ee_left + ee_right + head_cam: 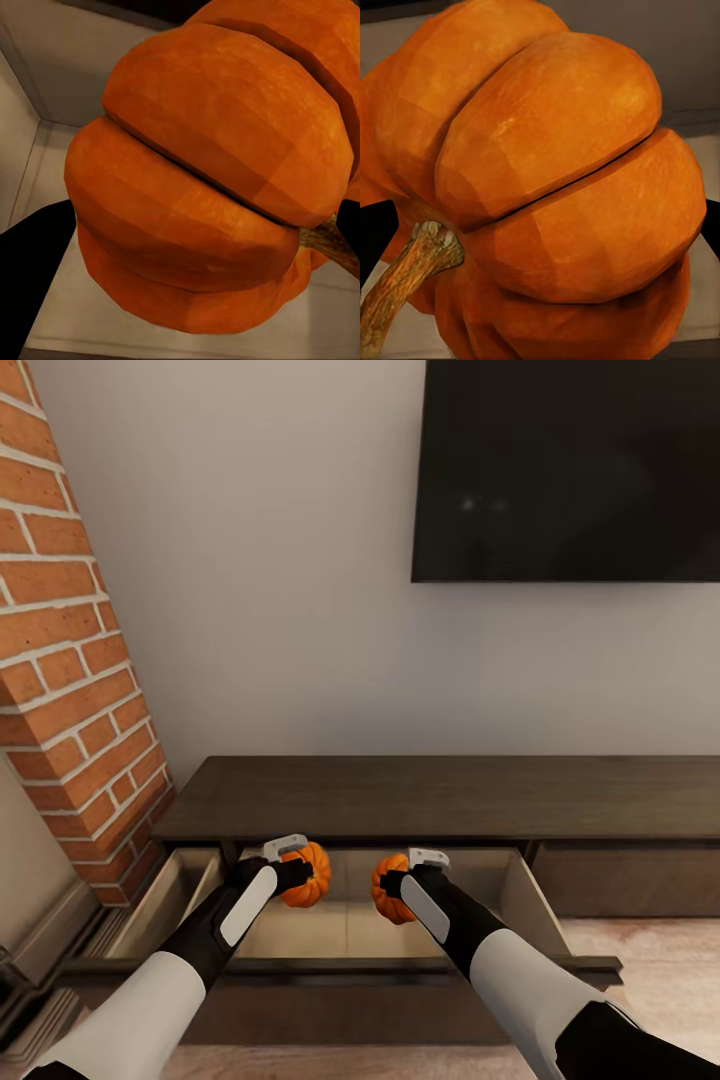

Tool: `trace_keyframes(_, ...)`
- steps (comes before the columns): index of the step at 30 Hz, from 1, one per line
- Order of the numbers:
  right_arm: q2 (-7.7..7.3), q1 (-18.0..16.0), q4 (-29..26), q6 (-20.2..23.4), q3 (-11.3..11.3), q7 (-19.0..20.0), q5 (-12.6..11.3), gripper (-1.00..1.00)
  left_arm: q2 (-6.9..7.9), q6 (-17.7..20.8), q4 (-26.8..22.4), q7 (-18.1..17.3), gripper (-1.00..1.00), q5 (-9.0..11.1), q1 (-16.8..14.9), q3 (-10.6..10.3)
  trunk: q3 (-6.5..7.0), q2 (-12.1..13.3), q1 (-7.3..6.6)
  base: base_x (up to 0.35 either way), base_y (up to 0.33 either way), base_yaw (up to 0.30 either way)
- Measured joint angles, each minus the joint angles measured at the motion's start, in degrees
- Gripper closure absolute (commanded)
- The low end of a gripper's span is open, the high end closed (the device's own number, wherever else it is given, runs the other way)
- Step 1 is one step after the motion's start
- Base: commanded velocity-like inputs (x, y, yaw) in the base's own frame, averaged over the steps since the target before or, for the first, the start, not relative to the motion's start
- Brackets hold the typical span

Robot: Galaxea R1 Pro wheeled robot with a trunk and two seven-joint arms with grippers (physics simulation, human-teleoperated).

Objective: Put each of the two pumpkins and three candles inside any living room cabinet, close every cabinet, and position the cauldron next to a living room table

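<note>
Over by the brick chimney breast on the left, the long dark cabinet stands against the wall with one wide drawer pulled right out, its pale floor bare as far as I can see.

The left gripper hangs over that drawer with its fingers closed around one pumpkin, which sits just above the drawer's floor. In the left wrist view the orange ribs crowd the lens, the drawer's inner corner behind them.

Just beside it, the right gripper holds the second pumpkin the same way, fingers clamped on its sides, stem poking out sideways. The two pumpkins are near each other but apart, both within the drawer's opening.

So I'd judge the pumpkin part almost finished: both only need letting go. What looks left is the bulk of it, namely three candles, shutting this drawer, and moving the cauldron beside a table. A black screen hangs on the wall to the right.
</note>
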Motion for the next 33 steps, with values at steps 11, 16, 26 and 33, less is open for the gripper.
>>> trace_keyframes(11, 0.00, 0.0, 0.0, -0.2, 0.0, 0.0, 0.0, 1.00, 0.04, 0.0, -0.1, -0.1, 1.00, 0.0, 0.0, 0.0, 0.00, 0.0, 0.02, 0.102, 0.000, 0.000)
trace_keyframes(16, -0.01, 0.0, 0.0, -0.2, 0.0, 0.1, 0.0, 1.00, 0.11, 0.1, -0.2, 0.0, 1.00, -0.1, 0.0, 0.0, -0.22, 0.0, 0.06, 0.002, 0.000, 0.000)
trace_keyframes(26, 0.00, 0.0, 0.0, -0.2, 0.0, 0.2, -0.1, 1.00, 0.02, 0.1, -0.1, 0.0, 1.00, 0.0, 0.0, 0.0, -2.44, -0.1, 0.31, 0.000, 0.000, 0.000)
trace_keyframes(33, 0.00, 0.0, 0.0, -0.2, 0.0, 0.3, -0.1, 1.00, 0.06, 0.2, -0.1, 0.1, 1.00, -0.1, 0.0, 0.0, -3.99, -0.2, 0.49, 0.000, 0.000, 0.000)
